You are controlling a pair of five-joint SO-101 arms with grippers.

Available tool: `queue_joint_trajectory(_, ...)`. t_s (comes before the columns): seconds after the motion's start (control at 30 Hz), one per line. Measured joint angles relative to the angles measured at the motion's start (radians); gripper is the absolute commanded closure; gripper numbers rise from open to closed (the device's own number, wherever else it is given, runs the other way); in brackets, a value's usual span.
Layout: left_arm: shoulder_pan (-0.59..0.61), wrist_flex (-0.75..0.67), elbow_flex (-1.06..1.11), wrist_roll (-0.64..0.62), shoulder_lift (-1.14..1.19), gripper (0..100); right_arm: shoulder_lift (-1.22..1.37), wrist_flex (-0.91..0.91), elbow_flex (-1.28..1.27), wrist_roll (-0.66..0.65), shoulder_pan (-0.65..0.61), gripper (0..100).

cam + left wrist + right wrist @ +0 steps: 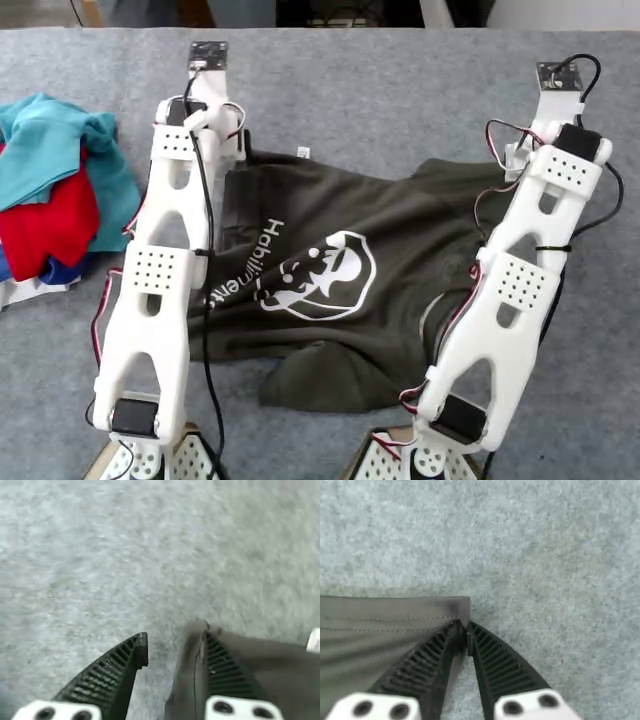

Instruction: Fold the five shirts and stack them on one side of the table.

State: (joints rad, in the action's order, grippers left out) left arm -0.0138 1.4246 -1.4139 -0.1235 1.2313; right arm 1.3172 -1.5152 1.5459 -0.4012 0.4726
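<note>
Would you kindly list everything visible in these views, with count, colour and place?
dark shirt: one, dark olive with white print, spread mid-table between the arms.
shirt pile: one heap, teal, red, blue and white, at the table's left edge.
table: one, grey fuzzy cover, under everything.
left arm, right arm: two, white, flanking the dark shirt.
left gripper: one, black fingers, open at the shirt's edge.
right gripper: one, black fingers, shut on the shirt's corner.
</note>
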Motion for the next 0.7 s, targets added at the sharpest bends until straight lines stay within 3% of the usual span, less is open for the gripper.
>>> queue_joint_trajectory(0.7, -0.026, -0.049, 0.072, 0.006, 0.000, 75, 0.000, 0.000, 0.000, 0.000, 0.000, 98.6)
